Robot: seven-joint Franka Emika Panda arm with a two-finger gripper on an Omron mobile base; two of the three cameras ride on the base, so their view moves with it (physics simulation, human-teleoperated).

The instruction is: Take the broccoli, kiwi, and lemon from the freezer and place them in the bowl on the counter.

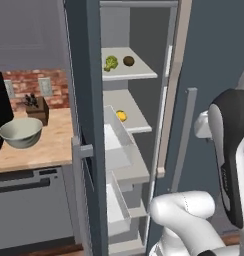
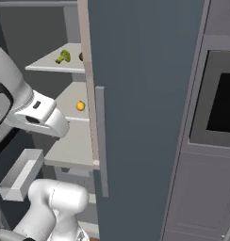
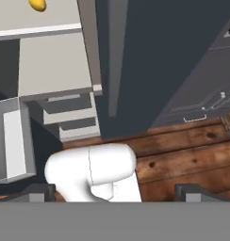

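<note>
**A:** Starting with the left base view: the freezer [image 1: 89, 125] stands open, its dark door edge running down the middle. On the upper shelf the broccoli [image 1: 110, 62] sits near the front edge, with the kiwi [image 1: 128, 61] just beside it toward the right. 1 shelf down, the lemon [image 1: 121, 116] lies close to that shelf's front edge.

**B:** And the bowl?

**A:** The bowl [image 1: 20, 133] rests on the counter [image 1: 49, 145], near its left end, in front of a dark knife block [image 1: 38, 109] by the brick wall. The arm rises at lower right.

**B:** Over to the right base view.

**A:** Same freezer [image 2: 140, 94], its big grey door taking the centre. The broccoli [image 2: 63, 57] is on the top shelf, the lemon [image 2: 80, 106] on the shelf below, toward its front right corner. The kiwi [image 2: 81, 57] barely peeks out at the door's edge. A white door bin [image 2: 20, 174] hangs at lower left.

**B:** Hand view?

**A:** The lemon [image 3: 37, 4] shows at the top left, on its white shelf. Wooden floor [image 3: 183, 155] lies below. The gripper [image 3: 114, 193] has its 2 fingertips [image 3: 39, 192] far apart at the bottom, spread fully wide, with nothing between them.
</note>
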